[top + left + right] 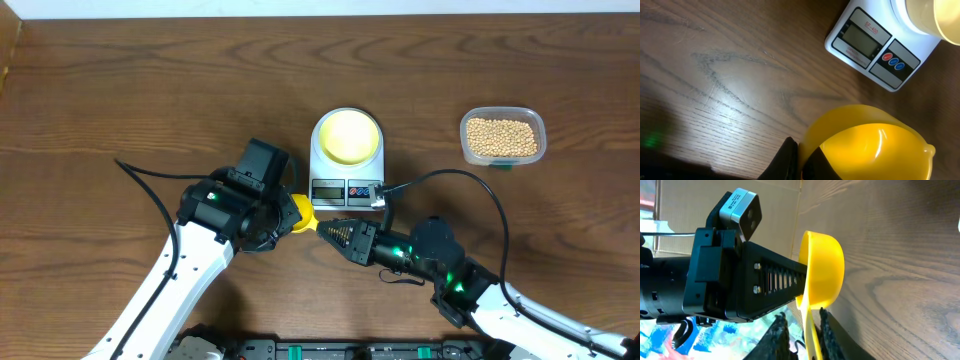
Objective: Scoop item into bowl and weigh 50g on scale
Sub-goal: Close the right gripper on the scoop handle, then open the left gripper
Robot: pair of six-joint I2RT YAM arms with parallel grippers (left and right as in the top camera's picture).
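Scoop (300, 213) sat pinched in left gripper (286, 220); right gripper (326, 228) had fingers slightly spread around its handle. Releasing early risked dropping it.

1. Scale (875, 50), front panel, just above LCD (859, 41): "SF-400", small red print.
2. LCD: blank, no digits lit.
3. Overhead view: same panel, print too small to read.
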